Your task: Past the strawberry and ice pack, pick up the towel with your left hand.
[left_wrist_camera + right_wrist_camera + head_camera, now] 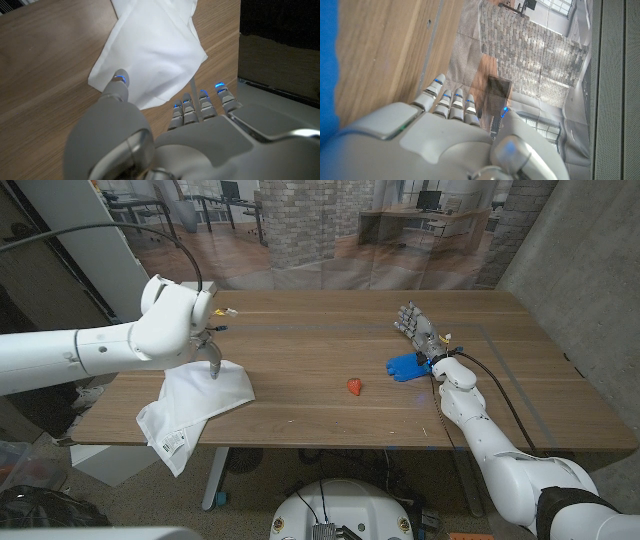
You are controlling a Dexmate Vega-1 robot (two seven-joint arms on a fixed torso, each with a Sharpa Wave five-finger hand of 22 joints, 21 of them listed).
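Matt white cloth towel [200, 400], smooth wooden table [300, 330]

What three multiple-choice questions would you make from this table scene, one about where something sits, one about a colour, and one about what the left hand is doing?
1. Where does the small red strawberry lie?
A. On the white cloth towel
B. On the wooden table between the white cloth towel and the flat blue ice pack
C. In the right hand

2. What colour is the ice pack?
A. Blue
B. Green
C. Yellow

3. What is the left hand doing?
A. Holding the strawberry
B. Resting on the ice pack
C. Reaching its fingers down towards the towel

Answers:
1. B, the head view shows it on bare wood between the two.
2. A, it shows blue beside the right hand.
3. C, its open fingers hover above the towel.
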